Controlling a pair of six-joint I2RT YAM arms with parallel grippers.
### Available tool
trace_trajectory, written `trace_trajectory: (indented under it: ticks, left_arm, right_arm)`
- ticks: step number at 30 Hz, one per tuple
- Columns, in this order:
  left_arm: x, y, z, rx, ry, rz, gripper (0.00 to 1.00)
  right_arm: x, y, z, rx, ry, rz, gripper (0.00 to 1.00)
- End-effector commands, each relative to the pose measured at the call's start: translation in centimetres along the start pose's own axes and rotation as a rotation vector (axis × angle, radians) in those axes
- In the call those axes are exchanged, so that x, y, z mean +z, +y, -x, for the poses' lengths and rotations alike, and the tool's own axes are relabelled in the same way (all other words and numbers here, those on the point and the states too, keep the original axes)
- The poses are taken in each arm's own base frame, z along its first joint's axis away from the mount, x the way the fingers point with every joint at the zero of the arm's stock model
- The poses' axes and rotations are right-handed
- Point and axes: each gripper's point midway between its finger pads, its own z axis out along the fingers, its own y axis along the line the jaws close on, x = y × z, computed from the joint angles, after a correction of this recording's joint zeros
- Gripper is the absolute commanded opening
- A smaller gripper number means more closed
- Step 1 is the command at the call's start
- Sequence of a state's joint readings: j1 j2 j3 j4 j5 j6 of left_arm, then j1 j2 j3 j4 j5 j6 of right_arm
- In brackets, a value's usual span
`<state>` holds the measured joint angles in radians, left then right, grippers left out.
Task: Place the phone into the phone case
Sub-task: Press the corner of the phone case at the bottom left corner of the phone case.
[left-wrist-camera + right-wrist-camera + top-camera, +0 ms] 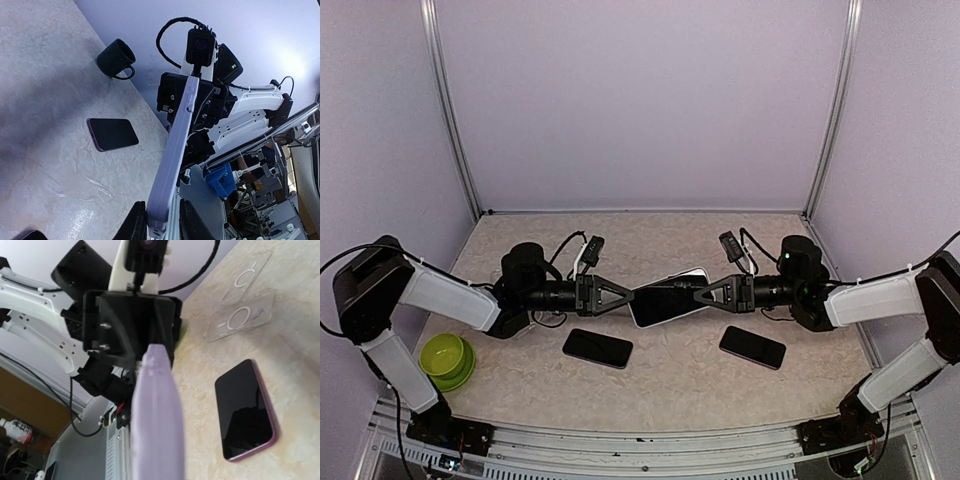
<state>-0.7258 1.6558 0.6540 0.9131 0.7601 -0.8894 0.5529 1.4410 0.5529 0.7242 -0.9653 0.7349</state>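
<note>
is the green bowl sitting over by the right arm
No, the green bowl sits at the near left corner of the table, beside the left arm.

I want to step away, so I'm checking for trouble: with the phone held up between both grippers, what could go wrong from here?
1. The lavender-edged phone hangs above the table, supported only at its ends, between the left gripper and right gripper. The left wrist view shows a gap beside one finger, so it may slip and fall.
2. A fall could hit the dark phone lying nearby.
</note>
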Motion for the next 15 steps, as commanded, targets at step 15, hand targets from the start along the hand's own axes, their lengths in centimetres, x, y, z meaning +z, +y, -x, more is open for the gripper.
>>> trace_trajectory:
  ticks: [15]
  left_arm:
    - [-1.9, -2.4, 1.1, -0.040, -0.063, -0.172, 0.00]
  right_arm:
    - [-0.7, 0.0, 0.9, -0.063, -0.032, 0.013, 0.00]
